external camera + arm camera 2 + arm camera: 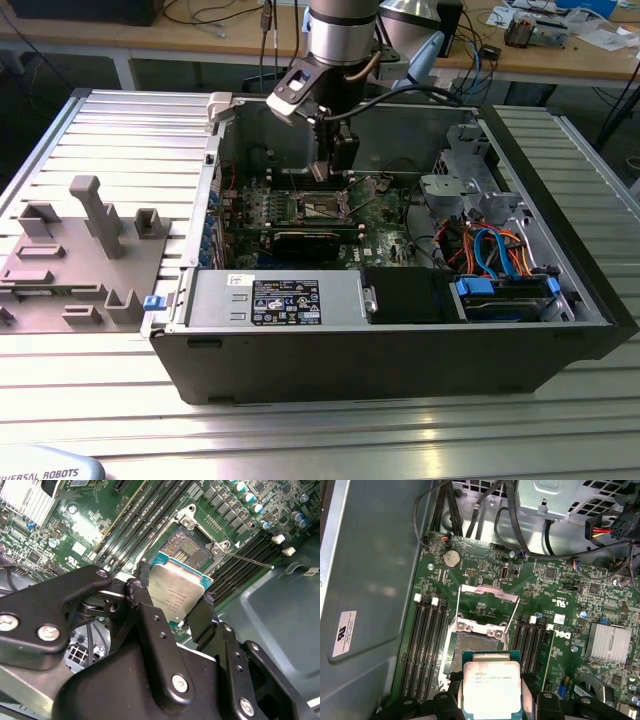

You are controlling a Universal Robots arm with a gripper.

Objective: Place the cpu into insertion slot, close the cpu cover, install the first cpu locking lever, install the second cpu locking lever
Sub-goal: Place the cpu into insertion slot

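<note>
Exterior view: my gripper [333, 165] hangs down inside the open computer case [400, 340]. It is low over the green motherboard [380, 225] and just above the insertion slot [322, 207]. A grey fixture tray [80, 260] lies outside the case at the exterior view's left.

Second wrist view: my two black fingers [140, 592] are clamped on opposite edges of the cpu [177, 592], its silver top facing the camera, so the gripper [175, 590] is only as wide as the chip. The cpu is held clear of the board and overlaps one edge of the insertion slot [187, 547], whose contact field lies exposed. A thin locking lever [250, 560] sticks out beside the slot, and memory slots [125, 525] run on either side.

First wrist view: the cpu [491, 690] sits in my gripper [492, 705], just short of the insertion slot [475, 650]. The cpu cover [487, 594] stands swung up at the slot's edge away from the chip.
</note>
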